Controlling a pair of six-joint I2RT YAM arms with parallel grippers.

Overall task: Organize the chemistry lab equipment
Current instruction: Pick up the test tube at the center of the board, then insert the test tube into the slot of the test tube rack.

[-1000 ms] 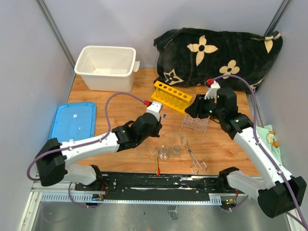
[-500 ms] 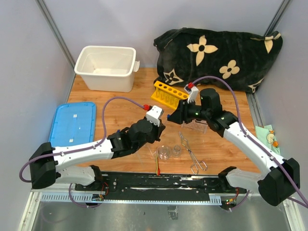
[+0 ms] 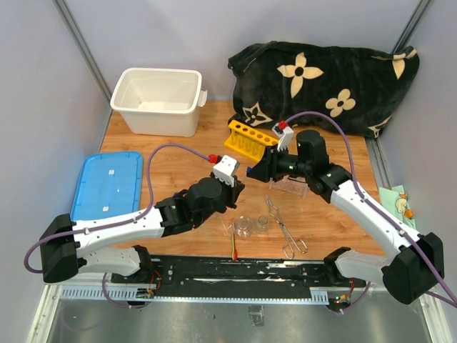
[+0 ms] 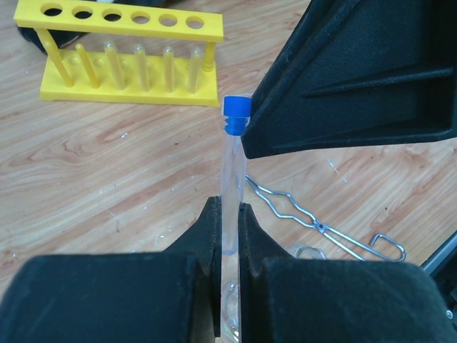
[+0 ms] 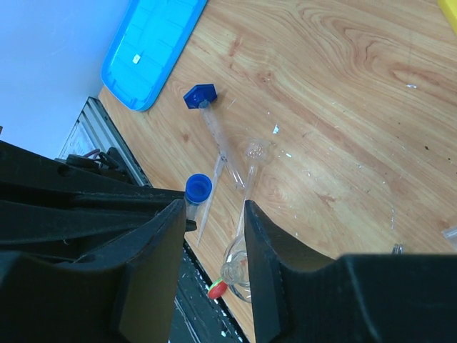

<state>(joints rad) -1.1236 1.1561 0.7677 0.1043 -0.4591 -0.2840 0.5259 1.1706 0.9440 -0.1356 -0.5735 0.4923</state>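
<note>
My left gripper [image 4: 228, 207] is shut on a clear tube [image 4: 230, 171] with a blue cap [image 4: 236, 114], held upright above the table. My right gripper [image 5: 214, 214] is open, and that cap [image 5: 198, 188] sits just off its left fingertip [image 5: 171, 214]. In the top view the two grippers meet mid-table, left [image 3: 239, 182] and right [image 3: 251, 171]. A blue-footed measuring cylinder lies flat on the wood. The yellow holed rack [image 3: 251, 141] stands behind, and the clear rack [image 3: 289, 187] lies under the right arm.
Two small beakers [image 3: 244, 227] and metal tongs [image 3: 285, 229] lie near the front, with a red-tipped stick [image 3: 233, 246] beside them. A white tub [image 3: 157, 100] stands back left, a blue lid [image 3: 108, 180] at the left, and a black flowered cloth [image 3: 321, 78] at the back right.
My right arm swung left from over the clear rack to the tube held by my left gripper. The left gripper shifted slightly, still holding the tube.
</note>
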